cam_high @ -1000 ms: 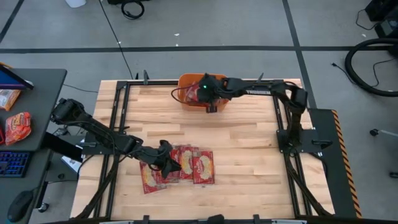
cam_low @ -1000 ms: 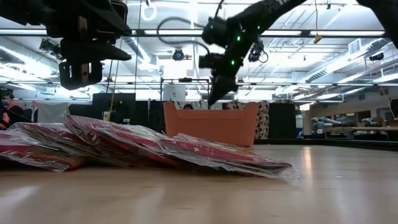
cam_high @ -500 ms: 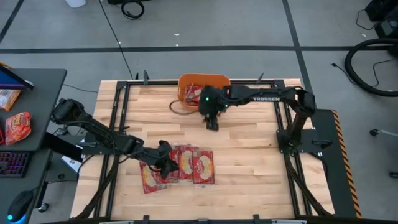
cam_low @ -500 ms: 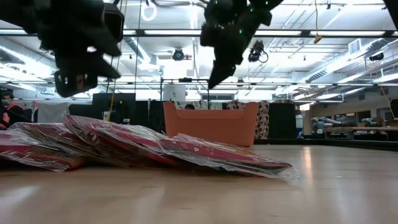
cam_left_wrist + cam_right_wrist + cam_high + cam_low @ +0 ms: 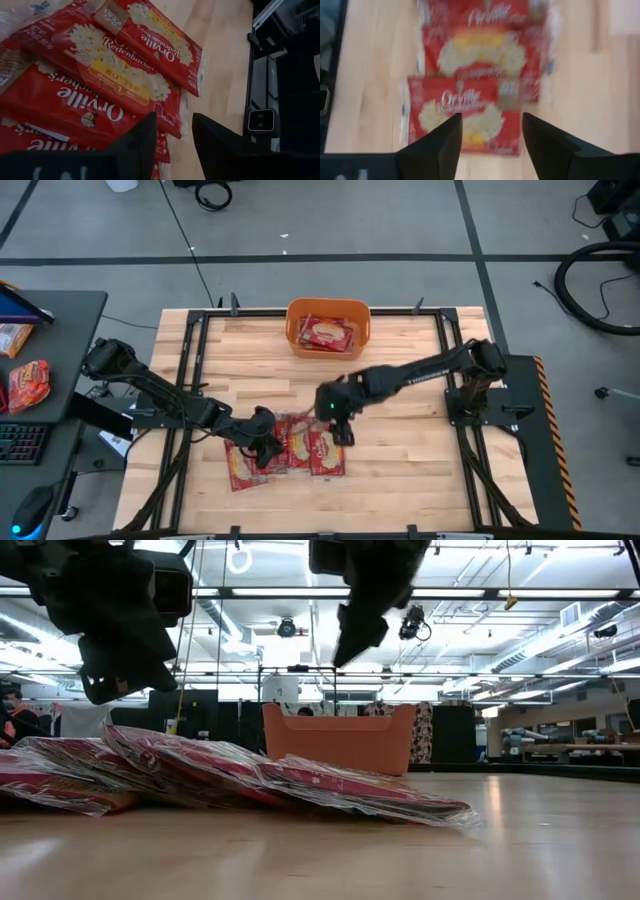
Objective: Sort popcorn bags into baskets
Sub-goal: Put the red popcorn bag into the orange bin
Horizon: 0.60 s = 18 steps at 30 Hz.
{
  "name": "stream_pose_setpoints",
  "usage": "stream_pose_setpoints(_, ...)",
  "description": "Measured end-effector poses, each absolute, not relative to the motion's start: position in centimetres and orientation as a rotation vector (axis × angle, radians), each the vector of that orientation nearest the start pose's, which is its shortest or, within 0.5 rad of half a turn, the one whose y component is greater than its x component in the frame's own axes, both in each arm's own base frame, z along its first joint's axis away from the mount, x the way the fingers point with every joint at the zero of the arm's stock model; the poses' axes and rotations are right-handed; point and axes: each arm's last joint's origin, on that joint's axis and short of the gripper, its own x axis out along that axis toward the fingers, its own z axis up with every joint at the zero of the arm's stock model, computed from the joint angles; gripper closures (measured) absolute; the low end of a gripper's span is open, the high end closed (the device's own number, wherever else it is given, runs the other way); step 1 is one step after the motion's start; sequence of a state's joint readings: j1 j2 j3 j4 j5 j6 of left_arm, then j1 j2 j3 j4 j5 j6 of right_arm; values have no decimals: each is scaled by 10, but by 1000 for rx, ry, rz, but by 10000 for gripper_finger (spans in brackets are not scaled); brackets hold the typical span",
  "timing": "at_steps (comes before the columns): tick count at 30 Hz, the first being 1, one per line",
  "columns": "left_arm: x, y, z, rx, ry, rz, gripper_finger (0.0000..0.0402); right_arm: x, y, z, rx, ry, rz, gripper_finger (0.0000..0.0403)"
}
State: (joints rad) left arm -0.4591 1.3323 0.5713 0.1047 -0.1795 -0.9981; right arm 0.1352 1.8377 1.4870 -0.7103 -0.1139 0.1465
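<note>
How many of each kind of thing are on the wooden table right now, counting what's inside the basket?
Orange basket: 1
Popcorn bags in the basket: at least 1 shows
Popcorn bags in the overlapping pile: at least 4 show
Total: at least 6; overlaps may hide more.

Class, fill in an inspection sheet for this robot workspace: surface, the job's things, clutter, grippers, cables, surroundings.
Surface: wooden table, bare apart from the job's things.
Job's things: popcorn bags overlapping near the front; orange basket at the back holds bags.
Clutter: nothing seen on the table.
Grippers: left gripper open over the pile; right gripper open, empty, above the pile's right edge.
Cables: black cable on the floor.
Surroundings: side desk with snack packets.
</note>
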Motion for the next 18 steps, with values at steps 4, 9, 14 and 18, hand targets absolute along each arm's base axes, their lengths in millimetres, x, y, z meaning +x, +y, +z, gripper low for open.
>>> stream_pose_setpoints(4,229,-107,176,-753,693,63,271,392,66,224,94,1116,170,173)
stream_pose_setpoints(9,229,-108,177,-764,699,36,271,406,59,188,96,1179,186,196)
stream_pose_setpoints(14,229,-110,177,-778,727,-6,271,411,43,174,127,1213,178,214)
stream_pose_setpoints(18,229,-110,177,-787,734,-17,271,412,25,176,157,1200,204,213)
